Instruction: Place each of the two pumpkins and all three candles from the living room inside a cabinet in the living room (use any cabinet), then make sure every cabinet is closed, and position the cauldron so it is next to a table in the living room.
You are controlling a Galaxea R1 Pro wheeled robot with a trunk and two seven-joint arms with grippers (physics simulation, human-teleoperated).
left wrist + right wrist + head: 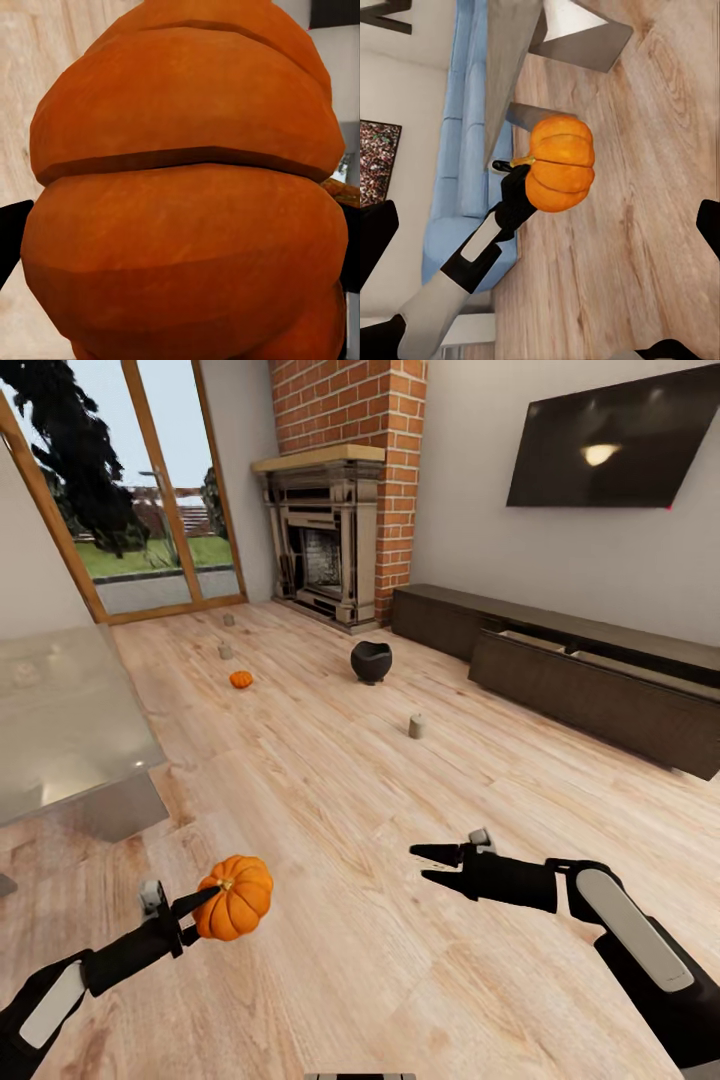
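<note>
My left gripper [212,905] is shut on the larger orange pumpkin [236,898], held above the plank floor; up close, that pumpkin [187,210] sits between dark fingers [10,244]. The right wrist view shows the same pumpkin [559,172] in the left arm's grasp. My right gripper [430,864] hangs open and empty, a little right of centre. A small pumpkin [241,679] lies further off on the floor. The black cauldron [371,660] stands near the fireplace. One candle [416,726] stands mid-floor, and two more candles [225,650] [228,619] stand near the glass doors. Along the right wall runs the dark cabinet [600,695], its nearer front pulled out.
The glossy grey table [70,710] stands at the left, with a blue sofa [472,150] behind it. A brick fireplace [325,545] fills the far corner beside glass doors [150,490]. A TV [620,445] hangs above the cabinet. Open wood floor lies between me and the cabinet.
</note>
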